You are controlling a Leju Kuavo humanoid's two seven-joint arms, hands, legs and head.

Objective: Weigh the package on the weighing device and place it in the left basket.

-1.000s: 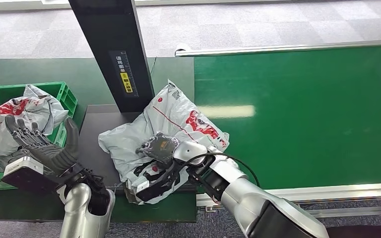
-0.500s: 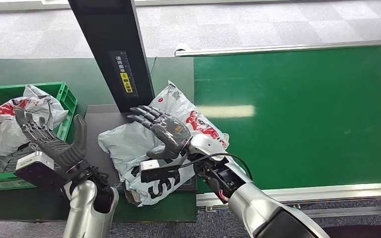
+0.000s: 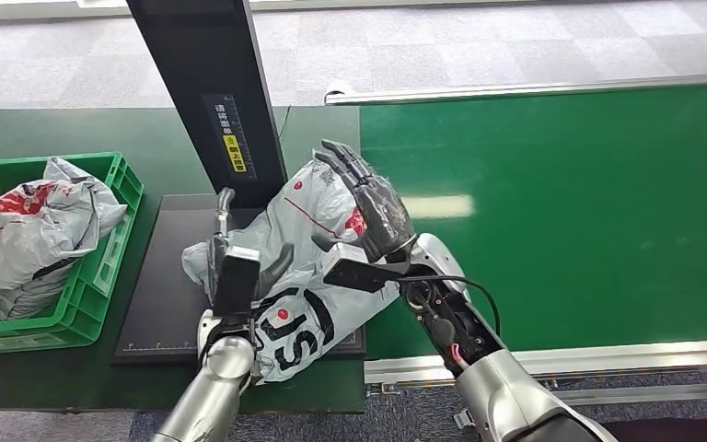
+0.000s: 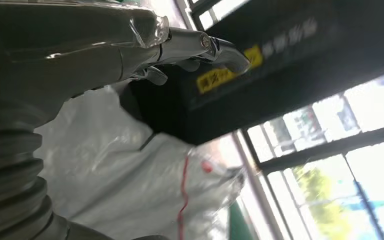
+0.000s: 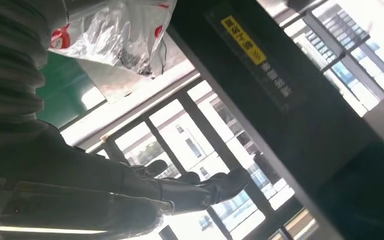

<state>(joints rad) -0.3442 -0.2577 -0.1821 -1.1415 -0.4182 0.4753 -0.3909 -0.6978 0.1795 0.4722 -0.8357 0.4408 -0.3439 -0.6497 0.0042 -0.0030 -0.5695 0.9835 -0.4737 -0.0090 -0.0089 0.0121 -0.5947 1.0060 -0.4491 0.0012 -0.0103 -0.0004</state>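
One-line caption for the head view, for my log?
Both open hands, left hand and right hand, flank the package on the scale.

A: The head view is evenly lit and sharp. A soft white glare patch sits on the glossy green conveyor belt [image 3: 552, 212], with a smaller streak at its right edge.

B: Shadows?

A: Faint ones, under the crumpled grey plastic mailer package [image 3: 318, 253] on the flat black weighing platform [image 3: 161, 295].

B: And the wrist views?

A: Backlit. Bright windows blow out to white, so the tall black post [image 5: 300, 115] reads nearly as silhouette. The left wrist view is smeared and soft; the grey ribbed cover of the left robot hand [image 4: 10, 150] is out of focus.
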